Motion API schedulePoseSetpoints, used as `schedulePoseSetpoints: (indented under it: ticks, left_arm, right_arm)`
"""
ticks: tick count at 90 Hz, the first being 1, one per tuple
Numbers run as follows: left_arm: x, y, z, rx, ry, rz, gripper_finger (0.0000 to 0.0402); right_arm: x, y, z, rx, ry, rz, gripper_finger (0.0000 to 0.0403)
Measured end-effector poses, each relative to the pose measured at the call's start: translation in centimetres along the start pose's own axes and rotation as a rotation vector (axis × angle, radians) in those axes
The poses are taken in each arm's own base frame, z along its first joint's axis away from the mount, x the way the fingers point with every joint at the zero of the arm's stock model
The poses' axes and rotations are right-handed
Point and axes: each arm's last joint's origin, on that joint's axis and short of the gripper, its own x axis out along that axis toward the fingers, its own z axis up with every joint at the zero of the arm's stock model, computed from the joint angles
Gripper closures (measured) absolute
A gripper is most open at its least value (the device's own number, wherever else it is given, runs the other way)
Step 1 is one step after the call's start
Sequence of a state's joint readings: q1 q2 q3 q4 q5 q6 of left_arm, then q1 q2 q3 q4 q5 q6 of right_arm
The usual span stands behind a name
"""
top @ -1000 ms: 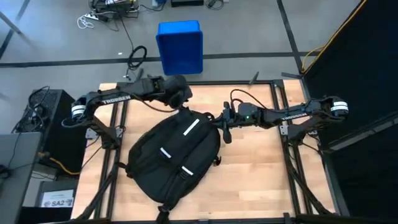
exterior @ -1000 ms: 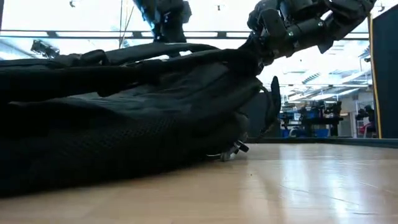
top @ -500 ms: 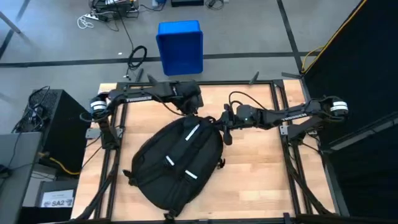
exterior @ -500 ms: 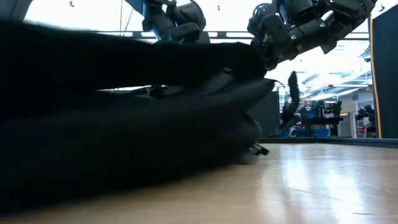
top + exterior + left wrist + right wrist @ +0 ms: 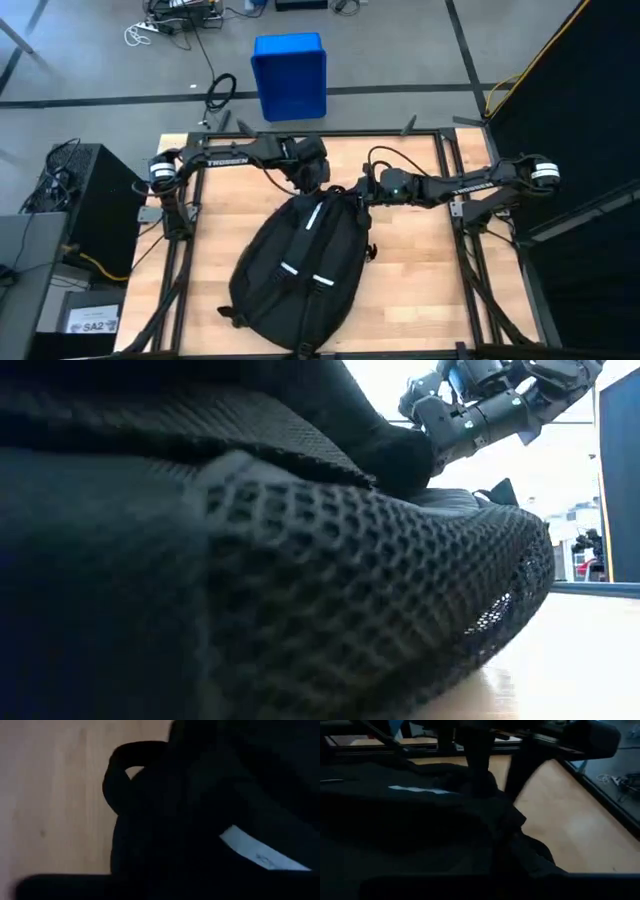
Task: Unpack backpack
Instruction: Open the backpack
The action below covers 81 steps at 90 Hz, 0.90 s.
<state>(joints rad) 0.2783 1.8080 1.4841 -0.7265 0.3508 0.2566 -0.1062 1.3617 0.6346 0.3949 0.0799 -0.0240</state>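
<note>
The black backpack [image 5: 300, 268] lies flat on the wooden table [image 5: 420, 270], white stripes up. Its rounded top [image 5: 328, 198] points to the far edge and its other end reaches the near edge. In the low view its mesh fabric [image 5: 300, 580] fills most of the picture. My left gripper [image 5: 312, 180] stands over the backpack's top, on its far left side. My right gripper [image 5: 356, 193] is shut at the top's far right side. In the left wrist view a strap loop [image 5: 117, 775] and a white stripe [image 5: 260, 852] show. My right gripper holds a bunch of fabric at the backpack's top end [image 5: 400, 455], coming slanting down from the table's right. The fabric there is raised above the rest of the backpack, which lies on the table. The gripper itself hides which part it has.
A blue bin [image 5: 289, 75] stands on the floor beyond the far edge. A black box [image 5: 90, 200] stands left of the table. Bare wood lies right of the backpack [image 5: 430, 290] and at the far left [image 5: 215, 210].
The backpack has turned about on the table. Its top has stayed by my right gripper, while its lower end has swung from the near left toward the near middle, close to the low camera. My left gripper has gone toward the table's right and near edge, to the backpack's top.
</note>
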Motion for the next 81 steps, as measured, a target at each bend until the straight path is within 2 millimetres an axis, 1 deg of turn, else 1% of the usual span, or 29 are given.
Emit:
schedulePoseSetpoints:
  ticks: [3,17,26,34,45,58,68,74,81]
  left_arm:
    - [0.0,0.0,0.0,0.013,0.001,0.006,0.0383]
    - [-0.3,0.3,0.2,0.059,0.021,0.104,0.0397]
    - [-1.4,0.4,1.1,0.088,0.038,0.208,0.0399]
    - [-3.1,0.5,2.4,0.125,0.04,0.319,0.04]
    - [-6.5,0.3,4.5,0.148,0.028,0.472,0.0401]
    - [-11.6,-0.6,6.8,0.16,-0.003,0.666,0.0401]
    - [-15.9,-1.8,8.6,0.153,-0.099,0.833,0.0401]
    - [-18.5,-2.9,9.5,0.141,-0.183,0.934,0.0401]
    - [-21.0,-4.4,10.3,0.144,-0.272,1.001,0.0401]
  right_arm:
    - [0.0,0.0,0.0,-0.005,-0.001,-0.01,0.0402]
    - [0.0,-0.3,0.4,-0.047,-0.002,-0.082,0.0402]
    - [0.2,-0.5,1.6,-0.092,0.003,-0.162,0.0402]
    - [0.2,-0.9,3.2,-0.135,0.0,-0.254,0.0402]
    - [-0.1,-1.3,6.5,-0.192,0.001,-0.361,0.0402]
    - [-1.2,-1.8,11.4,-0.265,-0.023,-0.456,0.0402]
    - [-2.9,-2.4,15.7,-0.317,-0.091,-0.509,0.0402]
    - [-4.4,-2.8,18.4,-0.334,-0.156,-0.53,0.0402]
    - [-5.9,-3.0,21.0,-0.351,-0.208,-0.534,0.0402]
